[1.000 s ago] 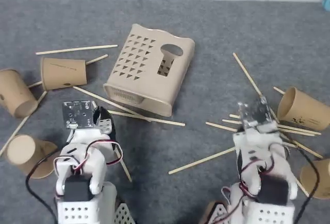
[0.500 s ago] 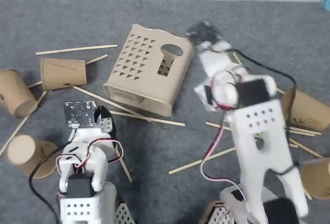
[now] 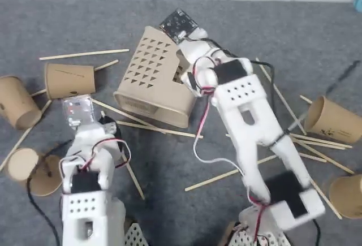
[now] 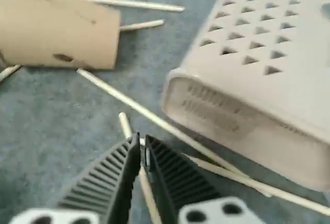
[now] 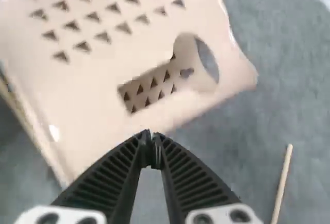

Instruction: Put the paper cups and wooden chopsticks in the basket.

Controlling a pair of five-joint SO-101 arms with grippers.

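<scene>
The beige basket (image 3: 148,79) lies tipped over mid-table, its perforated side up. My right gripper (image 5: 151,142) is shut and empty, hovering over the basket's wall near the handle hole (image 5: 202,62); that arm (image 3: 237,96) stretches across the basket. My left gripper (image 4: 141,149) is shut just above a wooden chopstick (image 4: 125,122), with a lying paper cup (image 4: 56,33) and the basket (image 4: 258,74) beyond it. Paper cups lie at the left (image 3: 69,80), (image 3: 16,102), (image 3: 25,169) and at the right (image 3: 334,119), (image 3: 346,195). Chopsticks (image 3: 161,129), (image 3: 85,54), (image 3: 220,176) are scattered on the grey cloth.
A bundle of chopsticks (image 3: 317,144) lies between the two right-hand cups. One long chopstick (image 3: 271,82) runs diagonally right of the basket. The left arm (image 3: 85,161) stands at the front left. Open grey cloth (image 3: 169,172) lies between the arms.
The right arm has swung from the front right up and to the left, over the basket. The left arm has shifted slightly to the left. The basket has stayed put.
</scene>
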